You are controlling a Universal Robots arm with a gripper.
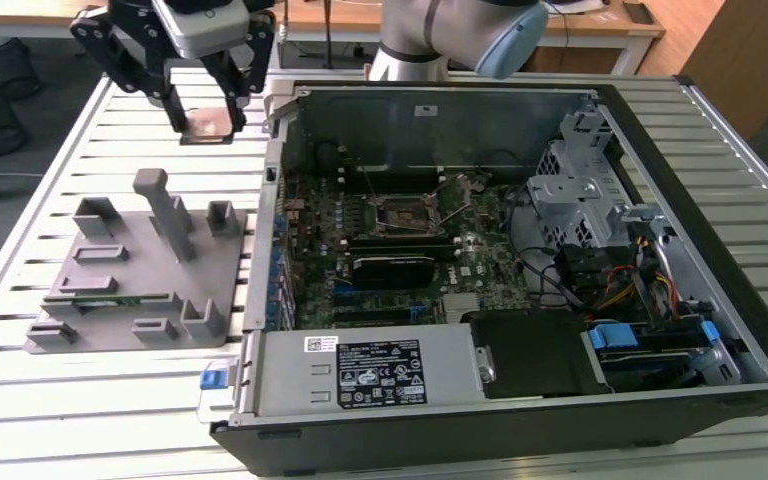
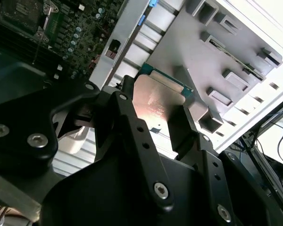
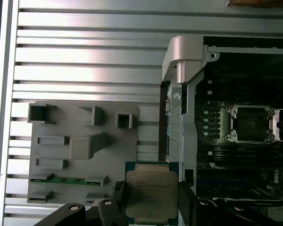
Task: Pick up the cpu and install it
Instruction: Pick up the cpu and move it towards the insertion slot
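Two black jaws pinch the cpu [image 1: 208, 128] by opposite edges, one finger on each side, so the chip sits squarely between them with its flat faces left uncovered. In the exterior view it hangs clear of the slatted metal worktop [image 1: 104, 140]. It is over the strip between the far end of the grey plastic fixture [image 1: 137, 290] and the far-left corner of the open computer case [image 1: 518, 100], toward the exterior view's left. The first wrist view looks onto the cpu [image 3: 152, 190], showing its silver-grey lid and a thin green border along one edge. Beyond it lie the fixture [image 3: 80, 155], with a green memory stick [image 3: 61, 180] seated in one slot, and the worktop [image 3: 85, 56]. The motherboard's processor socket [image 3: 250, 123] is inside the case, well apart from the chip; in the exterior view the socket [image 1: 404, 212] sits near the middle of the board. The second wrist view shows the cpu [image 2: 160, 99] held between the two dark fingers, with the fixture [image 2: 217, 61] behind it.
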